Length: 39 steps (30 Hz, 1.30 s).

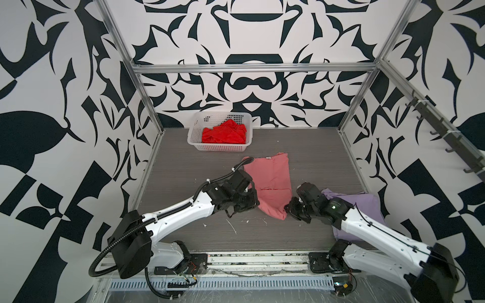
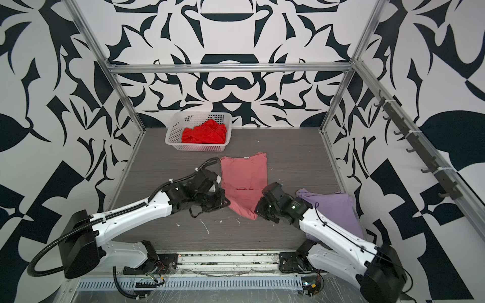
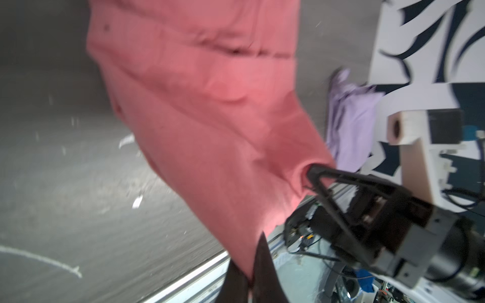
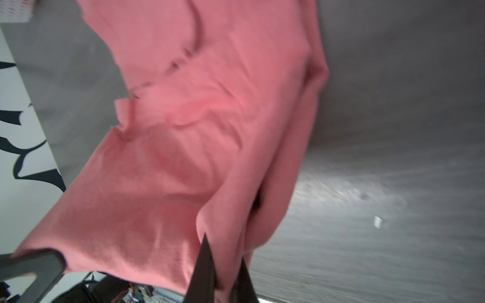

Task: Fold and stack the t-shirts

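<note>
The salmon-pink t-shirt (image 1: 270, 181) (image 2: 244, 178) lies lengthwise mid-table with its white neck label at the far end. Its near end is raised and pulled into a point between my two grippers. My left gripper (image 1: 256, 203) (image 3: 250, 262) is shut on the near left corner of the cloth (image 3: 210, 105). My right gripper (image 1: 287, 210) (image 4: 224, 249) is shut on the near right corner (image 4: 196, 131). The pale lavender t-shirt (image 1: 364, 207) (image 2: 333, 207) (image 3: 349, 118) lies flattened at the right, partly under my right arm. The bright red t-shirt (image 1: 224, 135) (image 2: 204, 135) sits crumpled in the basket.
A white lattice basket (image 1: 220, 114) (image 2: 199, 113) stands at the back of the table, left of centre. Small white scraps (image 1: 232, 227) dot the grey tabletop near the front. Aluminium frame posts and patterned walls enclose the table, and a hook rail (image 1: 446, 141) runs along the right wall.
</note>
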### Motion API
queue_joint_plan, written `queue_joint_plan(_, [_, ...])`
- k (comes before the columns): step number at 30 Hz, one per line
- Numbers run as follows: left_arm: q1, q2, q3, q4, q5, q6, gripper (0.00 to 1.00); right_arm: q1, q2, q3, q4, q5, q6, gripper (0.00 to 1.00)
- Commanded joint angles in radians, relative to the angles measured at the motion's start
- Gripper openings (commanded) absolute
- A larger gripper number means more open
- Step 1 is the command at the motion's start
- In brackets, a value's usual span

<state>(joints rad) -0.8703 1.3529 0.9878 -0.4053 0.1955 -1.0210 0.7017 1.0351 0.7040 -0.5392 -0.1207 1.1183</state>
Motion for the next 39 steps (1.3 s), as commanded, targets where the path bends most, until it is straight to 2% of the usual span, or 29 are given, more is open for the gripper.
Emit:
queue_joint_plan(1, [0.079, 0.053, 0.085, -0.06, 0.063, 0.103, 0.0, -0.01, 0.094, 0.169, 0.026, 0.082, -0.083, 0.0])
queue_joint_plan(6, [0.166, 0.144, 0.219, -0.079, 0.127, 0.185, 0.0, -0.072, 0.217, 0.339, 0.04, 0.107, -0.136, 0.0])
queue_joint_plan(16, [0.347, 0.44, 0.51, -0.06, 0.296, 0.266, 0.0, -0.259, 0.446, 0.47, 0.148, -0.005, -0.18, 0.0])
queue_joint_plan(24, [0.396, 0.626, 0.631, -0.048, 0.346, 0.255, 0.0, -0.342, 0.608, 0.547, 0.189, -0.017, -0.169, 0.0])
queue_joint_plan(35, [0.45, 0.752, 0.746, -0.003, 0.377, 0.225, 0.0, -0.402, 0.689, 0.58, 0.245, 0.022, -0.13, 0.0])
queue_joint_plan(39, [0.466, 0.796, 0.792, -0.001, 0.381, 0.22, 0.09, -0.434, 0.726, 0.589, 0.307, 0.01, -0.118, 0.02])
